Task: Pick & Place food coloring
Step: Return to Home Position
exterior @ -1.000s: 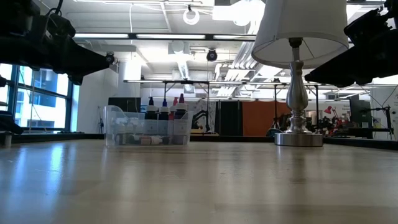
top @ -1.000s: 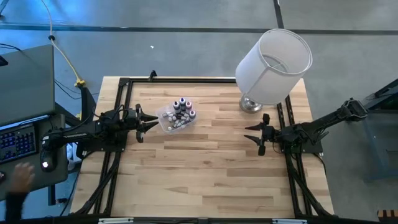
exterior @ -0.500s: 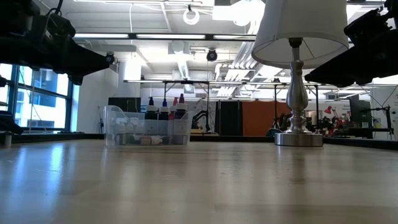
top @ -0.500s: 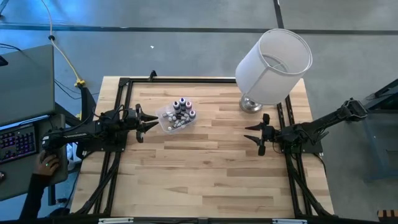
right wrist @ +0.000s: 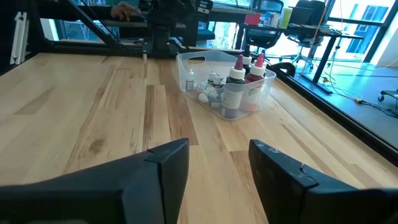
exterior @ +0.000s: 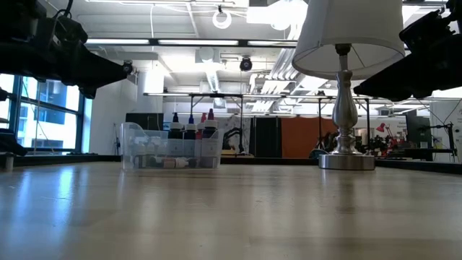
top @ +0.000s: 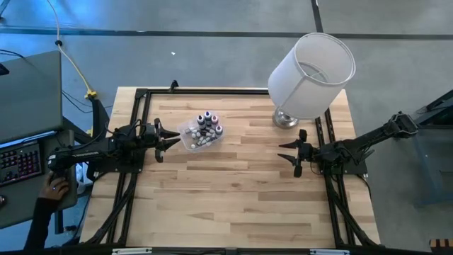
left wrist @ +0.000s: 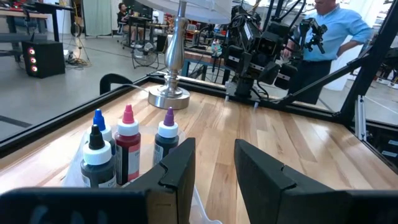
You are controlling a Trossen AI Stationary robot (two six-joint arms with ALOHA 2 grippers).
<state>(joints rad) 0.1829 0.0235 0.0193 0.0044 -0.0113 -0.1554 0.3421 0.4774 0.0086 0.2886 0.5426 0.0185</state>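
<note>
Two arms hold the same poses as a second ago, and the tub, the bottles and the lamp have not shifted. The only change is off the table: a person's hand (top: 54, 188) has moved across the desk towards the left arm.

The left gripper (top: 172, 139) hangs over the table (top: 233, 202) with its jaws parted by a narrow gap and nothing between them. One clear tub (top: 188, 132) stands directly ahead of these jaws, just beyond the fingertips and not touching them. Four food coloring bottles (top: 206, 122) stand upright inside it: one blue-topped (left wrist: 97, 118), one black-topped (left wrist: 94, 142), one pink-topped (left wrist: 128, 117) and one purple-topped (left wrist: 168, 119). Smaller whitish pieces (top: 199, 141) lie on the tub's floor, nearer the left jaws than the bottles are; their number cannot be counted.

The right gripper (top: 284, 151) waits across the table, its jaws parted a little wider and empty. The tub lies well ahead of them, far from the fingertips. One lamp (top: 311, 67) stands near these jaws, off to their side, its base (top: 286, 120) clear of the fingers.
</note>
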